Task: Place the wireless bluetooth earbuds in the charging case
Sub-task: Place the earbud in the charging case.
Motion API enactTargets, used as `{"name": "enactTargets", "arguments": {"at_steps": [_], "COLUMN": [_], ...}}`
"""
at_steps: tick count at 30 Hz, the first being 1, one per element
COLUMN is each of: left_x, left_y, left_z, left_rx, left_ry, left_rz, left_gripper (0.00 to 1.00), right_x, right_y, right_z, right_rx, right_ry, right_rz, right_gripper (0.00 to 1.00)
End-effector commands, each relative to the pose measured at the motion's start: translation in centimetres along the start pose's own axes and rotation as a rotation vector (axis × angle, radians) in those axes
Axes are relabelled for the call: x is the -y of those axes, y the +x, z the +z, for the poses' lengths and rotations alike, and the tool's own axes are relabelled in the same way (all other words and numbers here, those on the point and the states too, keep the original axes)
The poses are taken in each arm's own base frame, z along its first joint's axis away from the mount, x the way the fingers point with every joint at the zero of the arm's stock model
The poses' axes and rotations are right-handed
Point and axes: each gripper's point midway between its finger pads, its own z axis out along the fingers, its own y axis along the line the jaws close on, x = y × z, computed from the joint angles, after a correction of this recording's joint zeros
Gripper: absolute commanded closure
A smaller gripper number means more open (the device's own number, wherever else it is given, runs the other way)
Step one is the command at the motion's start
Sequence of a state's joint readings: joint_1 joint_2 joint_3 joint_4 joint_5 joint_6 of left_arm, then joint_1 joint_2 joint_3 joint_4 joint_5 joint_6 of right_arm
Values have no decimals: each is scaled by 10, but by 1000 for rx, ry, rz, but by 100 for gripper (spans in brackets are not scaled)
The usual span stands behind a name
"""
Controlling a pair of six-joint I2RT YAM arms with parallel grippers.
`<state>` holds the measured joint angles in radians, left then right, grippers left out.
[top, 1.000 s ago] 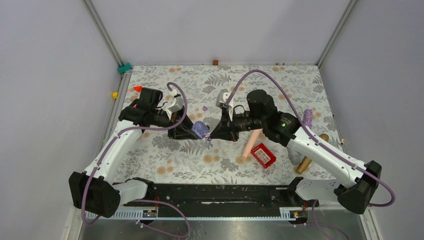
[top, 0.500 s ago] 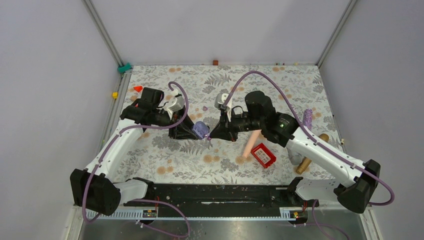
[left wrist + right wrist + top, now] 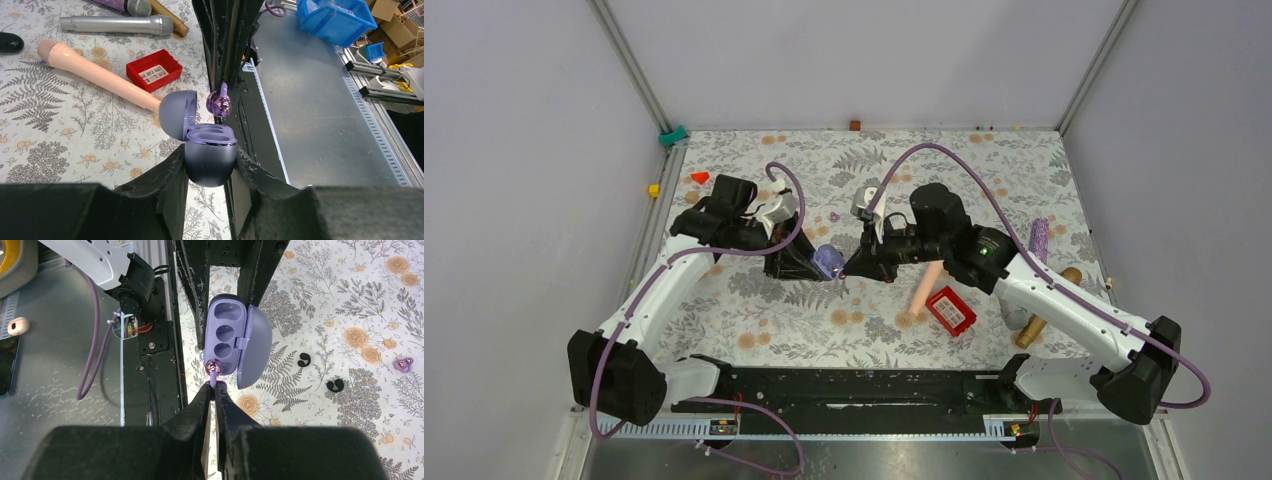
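From above, the left claw (image 3: 809,265) and right claw (image 3: 852,268) meet tip to tip over the middle of the floral tabletop (image 3: 754,310), with the lavender charging case (image 3: 827,262) between them; a pink microphone (image 3: 921,290) and a red box (image 3: 951,310) lie just to the right. In the left wrist view, the left claw (image 3: 210,162) is clamped on the lower half of the charging case (image 3: 210,155), which sits upright with its lid swung open to the left, both wells showing; a glossy purple earbud (image 3: 219,103) hangs just above the right well, apart from the rim by a sliver, and a silver microphone (image 3: 115,23) lies beyond. In the right wrist view, the right claw (image 3: 215,387) is pinched shut on the stem of the earbud (image 3: 212,367), its bulb at the near well of the case (image 3: 227,335); a second earbud (image 3: 402,363) lies well apart on the tabletop
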<state>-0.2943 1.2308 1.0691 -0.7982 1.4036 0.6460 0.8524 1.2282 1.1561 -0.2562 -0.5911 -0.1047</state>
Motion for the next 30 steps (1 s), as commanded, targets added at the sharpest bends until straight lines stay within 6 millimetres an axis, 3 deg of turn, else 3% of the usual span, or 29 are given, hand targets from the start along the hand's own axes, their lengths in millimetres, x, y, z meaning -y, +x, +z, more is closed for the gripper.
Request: {"name": "enactTargets", "arguments": {"at_steps": [1, 30], "left_x": [5, 4], "left_y": [-5, 0], "left_z": [3, 7], "left_rx": [29, 12], "left_ry": [44, 48], "left_rz": [46, 43], "left_gripper": [100, 100], "right_x": [-1, 0], "right_y": [-8, -3], "right_z": [3, 11], "right_rx": [29, 18], "right_ry": [3, 0], "right_rz": [-24, 0], "right_gripper": [91, 91]}}
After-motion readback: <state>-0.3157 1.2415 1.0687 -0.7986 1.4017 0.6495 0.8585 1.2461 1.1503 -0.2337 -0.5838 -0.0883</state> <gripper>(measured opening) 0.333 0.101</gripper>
